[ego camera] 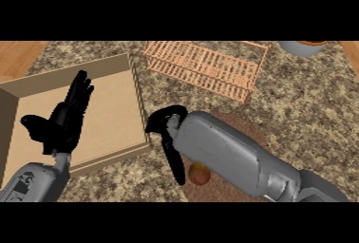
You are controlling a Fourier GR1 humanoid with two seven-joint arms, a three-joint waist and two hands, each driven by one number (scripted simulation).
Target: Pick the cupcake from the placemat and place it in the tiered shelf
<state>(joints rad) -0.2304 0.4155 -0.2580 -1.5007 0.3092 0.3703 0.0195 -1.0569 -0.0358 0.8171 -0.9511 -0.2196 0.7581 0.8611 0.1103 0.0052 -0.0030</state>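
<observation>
R hand [168, 125] hangs mid-scene over the left edge of the brown placemat [223, 191]. Can't tell if it's open or gripping, since the forearm hides much of it. On the placemat's near side sits the cupcake [201, 175], just beside the hand & partly under the wrist. L hand [67, 118] is open & straight, resting over the cardboard box [112, 118] at left. Orange wire tiered shelf [203, 64] is far-centre, well apart from the cupcake. Grey cup [303, 47] at far right.
</observation>
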